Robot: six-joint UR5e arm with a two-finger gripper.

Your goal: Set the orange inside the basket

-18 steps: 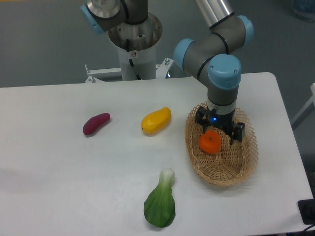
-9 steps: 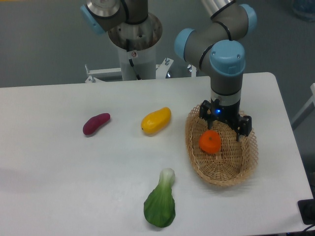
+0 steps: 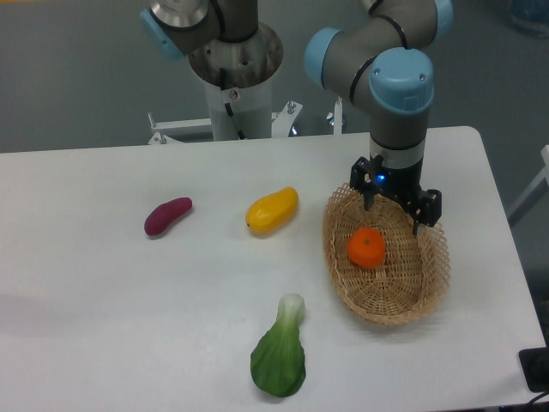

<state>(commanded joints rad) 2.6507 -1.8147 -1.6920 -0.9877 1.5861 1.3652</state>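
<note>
The orange [image 3: 366,248] sits inside the wicker basket [image 3: 429,287], below and slightly to the left of the claw [image 3: 394,216], resting on the woven floor toward the basket's near-left portion, so the placing itself looks done. The claw hangs above the basket's far half with its two fingers spread wide and nothing between them; it is released, and clear of the fruit, which lies free with a visible gap under the fingertips. That height makes sense as a position from which the arm can leave without catching the lacy looped rim, though from this single angle it is hard to say just how high above the rim the fingertips are. The basket stands at the right end of the white bench [image 3: 129,318], directly under the claw. Well off to the claw's left lie a yellow mango-like fruit [image 3: 272,209] and, farther still, a purple sweet potato [image 3: 167,215]; a bok choy [image 3: 280,350] lies nearer the camera, below and left of the claw. None of these touches the basket.
</note>
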